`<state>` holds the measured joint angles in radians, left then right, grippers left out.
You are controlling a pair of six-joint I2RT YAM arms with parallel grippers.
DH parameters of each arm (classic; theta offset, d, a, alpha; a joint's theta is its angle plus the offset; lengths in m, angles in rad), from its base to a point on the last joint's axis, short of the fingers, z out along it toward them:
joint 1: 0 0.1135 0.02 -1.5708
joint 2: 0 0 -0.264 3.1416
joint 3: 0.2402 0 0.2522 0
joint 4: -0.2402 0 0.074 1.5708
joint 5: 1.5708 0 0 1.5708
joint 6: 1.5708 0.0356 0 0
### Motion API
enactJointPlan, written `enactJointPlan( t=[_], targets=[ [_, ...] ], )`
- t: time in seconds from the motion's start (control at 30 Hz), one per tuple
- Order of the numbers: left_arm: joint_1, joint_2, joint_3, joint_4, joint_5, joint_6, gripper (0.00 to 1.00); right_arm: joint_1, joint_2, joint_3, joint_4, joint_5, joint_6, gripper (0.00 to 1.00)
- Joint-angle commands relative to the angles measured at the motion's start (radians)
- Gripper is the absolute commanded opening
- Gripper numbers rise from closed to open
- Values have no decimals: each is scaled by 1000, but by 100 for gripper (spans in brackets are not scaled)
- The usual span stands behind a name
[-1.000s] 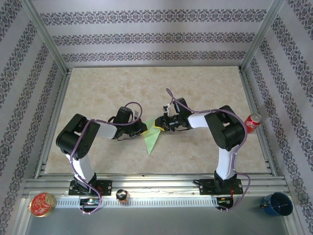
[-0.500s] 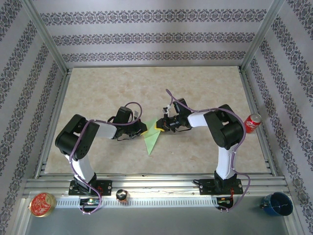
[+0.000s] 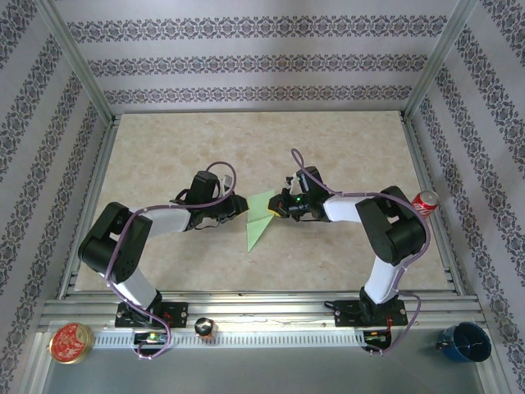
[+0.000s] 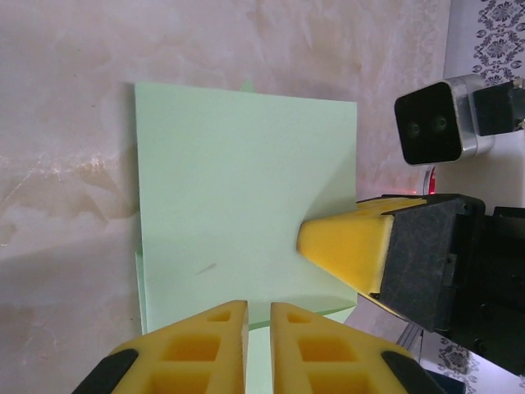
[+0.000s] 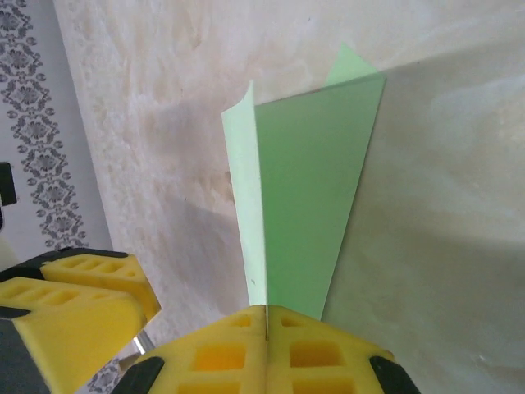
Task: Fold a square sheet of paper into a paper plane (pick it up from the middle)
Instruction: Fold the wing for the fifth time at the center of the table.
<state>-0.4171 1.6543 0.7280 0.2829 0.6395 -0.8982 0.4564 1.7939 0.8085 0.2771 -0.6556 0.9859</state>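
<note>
Wide free table (image 3: pixel 164 148) behind and at both sides of the paper plane (image 3: pixel 257 230), lying at centre. Right gripper (image 3: pixel 277 210) clenched on its raised flap edge. Left gripper (image 3: pixel 238 208) just beside, fingers (image 4: pixel 205 345) released, parted by a narrow slit. Compared with one second ago: left gripper raised higher. Blue cup (image 3: pixel 466 341) on the near rail, content hidden.

pale marbled desk (image 3: pixel 164 148) under soft, even light. walls (image 3: pixel 246 61) at 9, 12 and 3 o'clock carry grey damask-striped wallpaper. silver frame posts (image 3: pixel 72 70) at 10 and 2; metal rail (image 3: pixel 262 310) at 6.
</note>
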Motion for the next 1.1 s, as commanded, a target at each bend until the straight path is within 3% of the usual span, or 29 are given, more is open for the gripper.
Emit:
enactJointPlan(
  t=[0.0,0.53,1.07],
  targets=[
    [5,40,28,32,41,-15,14,17,-13,-25,33,58,51,0],
    [-6,172,56,53,75,-44,9,33,5,-62,93,62,86,4],
    [-10,209,48,1,61,-11,6,-11,50,2,28,-34,-12,26]
  ],
)
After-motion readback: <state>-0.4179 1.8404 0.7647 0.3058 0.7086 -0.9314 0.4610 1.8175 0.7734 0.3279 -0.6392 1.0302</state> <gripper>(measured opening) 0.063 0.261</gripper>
